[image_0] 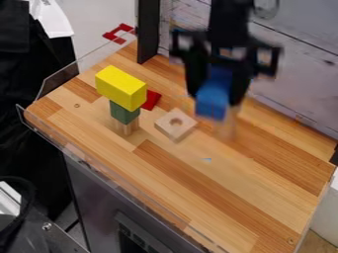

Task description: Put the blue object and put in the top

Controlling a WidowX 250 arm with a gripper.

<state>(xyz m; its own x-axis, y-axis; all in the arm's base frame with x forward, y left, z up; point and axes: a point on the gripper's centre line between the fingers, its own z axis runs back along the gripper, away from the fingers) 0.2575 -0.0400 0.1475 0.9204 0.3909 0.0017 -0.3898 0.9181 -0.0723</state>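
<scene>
Because the blue rectangular block (212, 106) is in the black gripper (214, 98), the step in hand is likely carry and stack. Target judged to be the yellow rectangular block (121, 87), top piece of the tower. Blue block is up off the butcher-block tabletop (218, 197), well to the right of the yellow block in view, so it needs a sideways move with height kept: bottom face has to clear the yellow block's top before crossing over. Yellow block overhangs the narrower green block (124, 112) directly under it, so best to center over the green support, not over an overhanging end. Square up, lower straight and slow, let go only at full contact, then lift straight up. Off-center placing or a side bump could tip the tower; wood-colored supports (127, 127) below the green block look slim. Holed wooden square (176, 124) lies lower right of the yellow block, red piece (151, 100) just beside it, both under the likely path; stay high.

Jaws: closed in on the blue block, apart by about its width, one on each side, lower end sticking out below. Blurry wood-toned thing (228, 126) beneath the blue block; can't tell what it is or if it touches.
</scene>
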